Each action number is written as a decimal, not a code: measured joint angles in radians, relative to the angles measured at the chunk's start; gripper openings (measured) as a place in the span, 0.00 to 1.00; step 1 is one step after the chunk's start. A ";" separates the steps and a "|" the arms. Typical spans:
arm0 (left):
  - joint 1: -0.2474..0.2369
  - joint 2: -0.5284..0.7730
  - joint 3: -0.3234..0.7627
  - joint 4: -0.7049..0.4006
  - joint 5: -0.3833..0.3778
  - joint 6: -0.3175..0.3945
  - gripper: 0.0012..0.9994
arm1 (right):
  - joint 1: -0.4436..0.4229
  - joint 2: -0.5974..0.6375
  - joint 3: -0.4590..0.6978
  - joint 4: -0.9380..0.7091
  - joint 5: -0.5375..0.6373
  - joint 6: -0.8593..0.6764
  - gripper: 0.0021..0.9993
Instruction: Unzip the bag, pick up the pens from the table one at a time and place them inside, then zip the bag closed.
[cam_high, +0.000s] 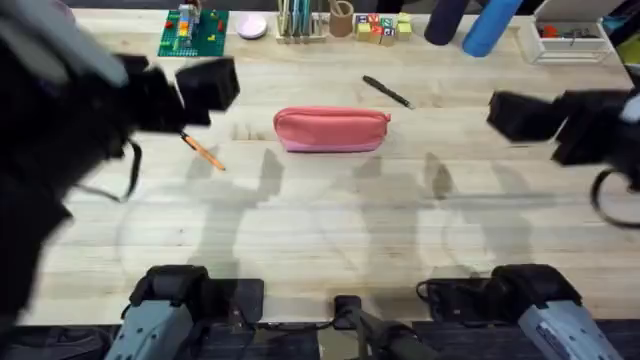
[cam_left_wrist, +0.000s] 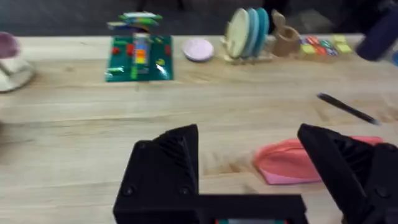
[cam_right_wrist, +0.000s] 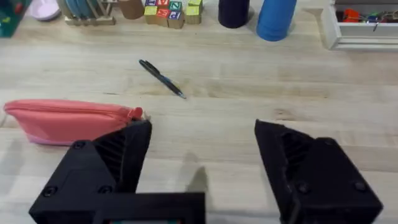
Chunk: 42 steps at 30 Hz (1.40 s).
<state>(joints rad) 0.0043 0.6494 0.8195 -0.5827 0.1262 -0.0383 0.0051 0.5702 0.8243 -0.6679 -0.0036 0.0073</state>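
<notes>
left claw (cam_left_wrist: 249, 168) wide apart, holding nothing | orange pen (cam_high: 203, 152) on the table (cam_high: 320, 240) near it | pink bag (cam_high: 331, 130) lying in the middle, zipped | black pen (cam_high: 387, 92) just behind the bag | right claw (cam_right_wrist: 202, 168) wide apart, holding nothing

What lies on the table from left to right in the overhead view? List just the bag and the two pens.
Orange pen → bag → black pen. All three lie on the table, apart from one another.
</notes>
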 joint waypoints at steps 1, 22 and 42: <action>0.000 0.045 0.047 -0.029 0.019 0.000 0.99 | 0.000 0.037 0.043 -0.027 0.000 -0.004 0.99; 0.000 0.380 0.433 -0.301 0.117 0.005 0.99 | 0.000 0.366 0.326 -0.232 -0.094 -0.015 1.00; 0.000 0.380 0.433 -0.314 0.272 0.225 0.99 | 0.000 0.366 0.327 -0.199 -0.095 -0.015 1.00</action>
<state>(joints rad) 0.0040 1.0294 1.2522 -0.8963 0.3987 0.1864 0.0051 0.9360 1.1511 -0.8669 -0.0982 -0.0078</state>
